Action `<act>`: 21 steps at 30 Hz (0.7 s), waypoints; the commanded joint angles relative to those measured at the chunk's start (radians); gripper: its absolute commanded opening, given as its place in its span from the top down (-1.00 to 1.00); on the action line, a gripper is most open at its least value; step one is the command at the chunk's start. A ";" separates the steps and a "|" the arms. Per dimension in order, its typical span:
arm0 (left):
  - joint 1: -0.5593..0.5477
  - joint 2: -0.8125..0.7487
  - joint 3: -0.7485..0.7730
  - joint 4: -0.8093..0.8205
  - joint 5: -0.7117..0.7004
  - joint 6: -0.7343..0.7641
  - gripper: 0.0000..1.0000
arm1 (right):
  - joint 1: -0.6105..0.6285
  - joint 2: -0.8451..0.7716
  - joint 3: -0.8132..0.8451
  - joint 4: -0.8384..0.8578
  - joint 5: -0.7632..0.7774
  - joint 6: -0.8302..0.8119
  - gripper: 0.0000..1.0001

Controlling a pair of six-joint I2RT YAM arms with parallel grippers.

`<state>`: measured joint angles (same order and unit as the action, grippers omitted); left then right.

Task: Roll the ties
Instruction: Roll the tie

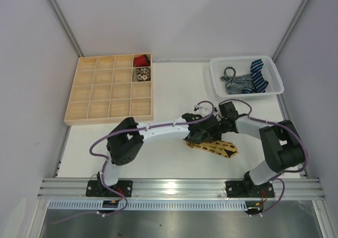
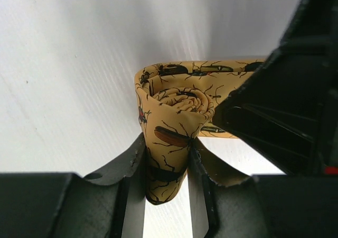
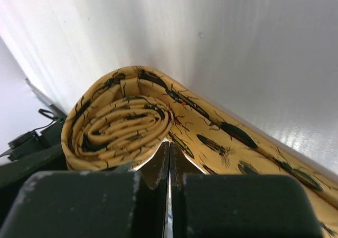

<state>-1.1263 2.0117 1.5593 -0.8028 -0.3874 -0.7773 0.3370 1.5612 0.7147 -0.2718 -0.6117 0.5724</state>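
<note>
My L pincer point(image 2: 167, 169) is clamped on the mustard beetle-print tie point(image 2: 179, 106). The rolled coil stands just past its tips, and the loose tail runs off to the R. My R pincer point(image 3: 169, 156) has its jaws pressed together w/ only a sliver of light between, tips against the coil.

Bare white tabletop point(image 1: 169, 84) lies open ahead of both pincers. The wooden divider tray point(image 1: 84, 108) sits well off to the far L of the L pincer. The red roll point(image 1: 140, 61) is in the tray's far-R corner cell, w/ the pale patterned roll point(image 1: 141, 74) in the next cell nearer. The white basket point(image 1: 216, 69) is well beyond the R pincer, w/ the navy striped tie point(image 1: 259, 71) & grey patterned tie point(image 1: 232, 82) loose inside.
</note>
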 commanded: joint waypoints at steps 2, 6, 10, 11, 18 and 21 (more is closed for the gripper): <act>-0.029 0.028 0.084 -0.107 -0.097 -0.025 0.99 | -0.006 0.022 -0.038 0.150 -0.106 0.079 1.00; -0.046 0.042 0.111 -0.147 -0.131 -0.045 0.99 | -0.003 0.062 -0.054 0.261 -0.143 0.125 1.00; -0.047 0.033 0.094 -0.168 -0.154 -0.079 0.99 | 0.025 0.135 -0.020 0.351 -0.198 0.187 1.00; -0.047 0.029 0.091 -0.177 -0.157 -0.092 0.99 | 0.043 0.146 -0.011 0.379 -0.203 0.198 1.00; -0.046 0.042 0.080 -0.184 -0.176 -0.109 0.90 | 0.100 0.223 0.060 0.417 -0.214 0.241 1.00; -0.046 0.064 0.087 -0.171 -0.192 -0.109 0.77 | 0.100 0.246 0.060 0.437 -0.246 0.250 1.00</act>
<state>-1.1645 2.0506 1.6234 -1.0203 -0.5625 -0.8547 0.4297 1.7878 0.7383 0.0818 -0.7853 0.7853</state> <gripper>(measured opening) 0.352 0.009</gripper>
